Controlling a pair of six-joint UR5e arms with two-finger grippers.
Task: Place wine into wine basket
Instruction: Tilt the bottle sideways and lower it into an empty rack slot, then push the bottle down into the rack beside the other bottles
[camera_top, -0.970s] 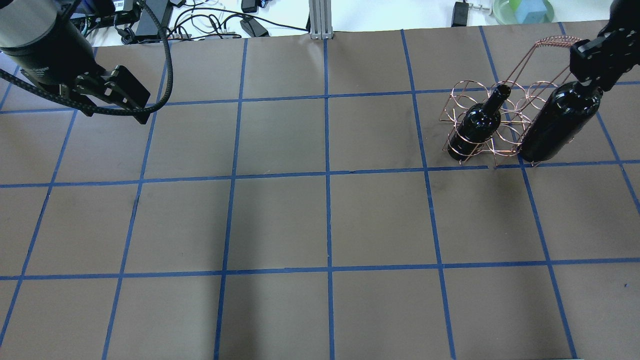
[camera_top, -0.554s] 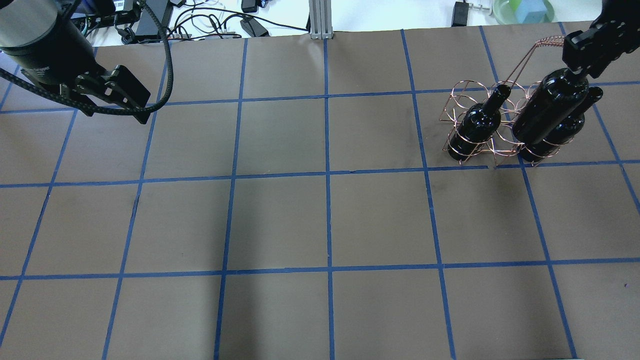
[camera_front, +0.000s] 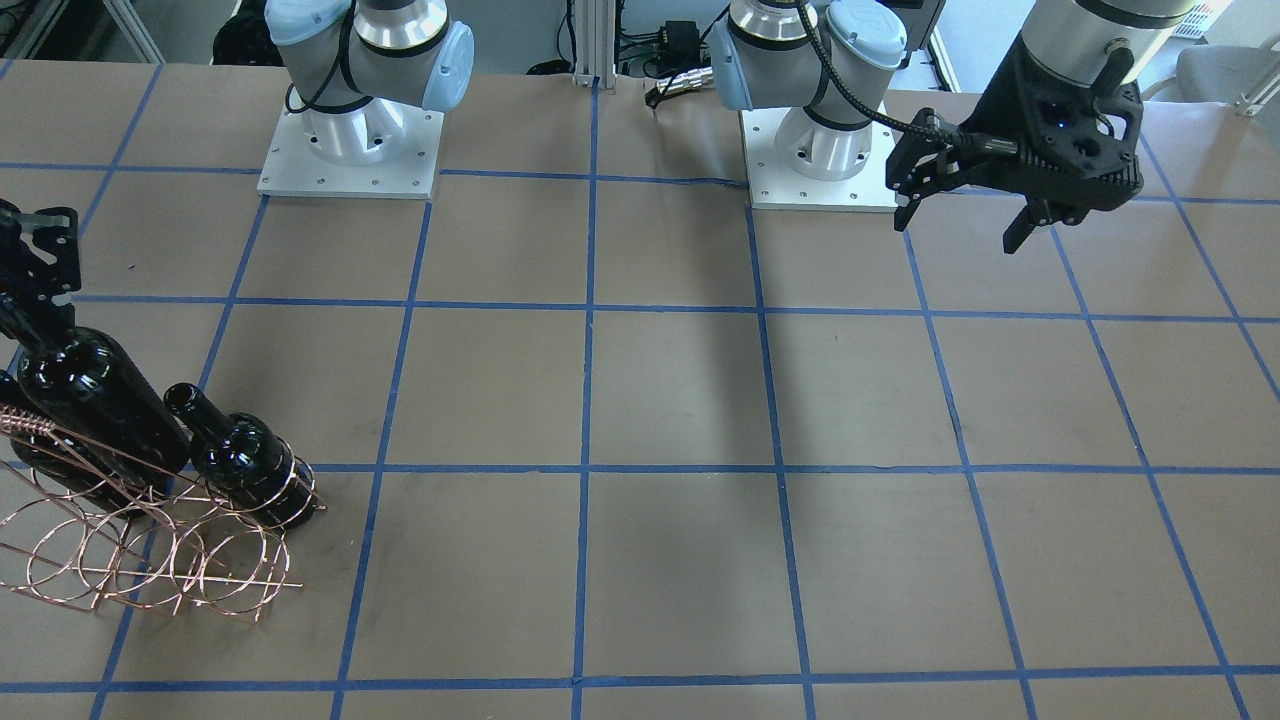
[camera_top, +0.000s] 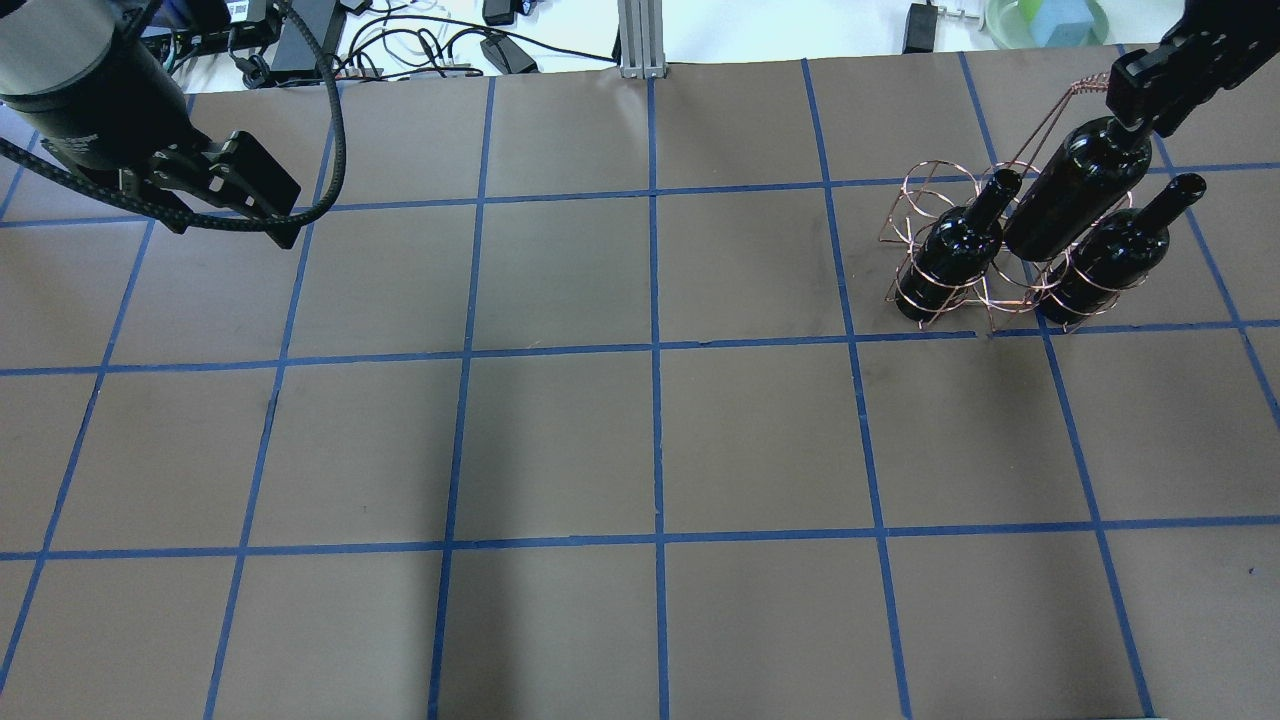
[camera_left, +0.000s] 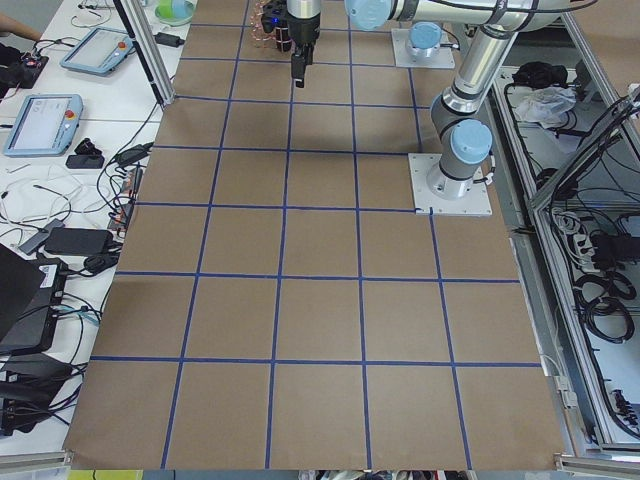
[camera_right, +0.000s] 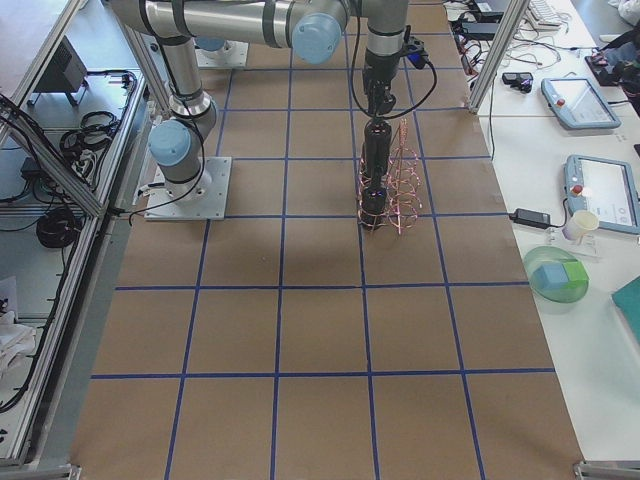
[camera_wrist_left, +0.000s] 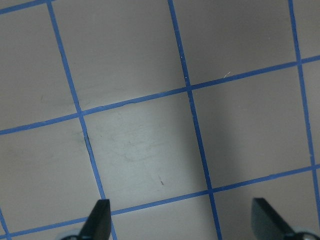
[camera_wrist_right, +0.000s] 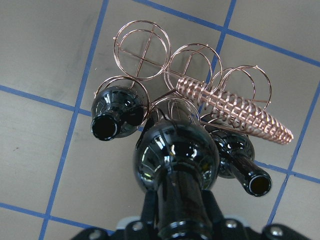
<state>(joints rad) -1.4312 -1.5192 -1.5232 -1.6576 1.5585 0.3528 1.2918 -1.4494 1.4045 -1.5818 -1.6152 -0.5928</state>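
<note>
Overhead exterior view, brown table (camera_top: 560, 440) gridded in blue tape, copper wine basket (camera_wrist_right: 195, 89) at its far right, the wine (camera_top: 1075, 190) hanging over the middle loop between two seated bottles (camera_top: 950, 255), right gripper (camera_top: 1135, 100) clamped on its neck, left gripper (camera_front: 960, 222) well apart at far left, jaws wide, empty.

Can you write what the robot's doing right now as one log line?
right gripper: shut on wine neck | wine: above wine basket, between two seated bottles | left gripper: open, holding nothing

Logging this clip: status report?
Right gripper shut on wine bottle, over wine basket middle loop. Left gripper open, empty. Seated bottles flank the slot.
</note>
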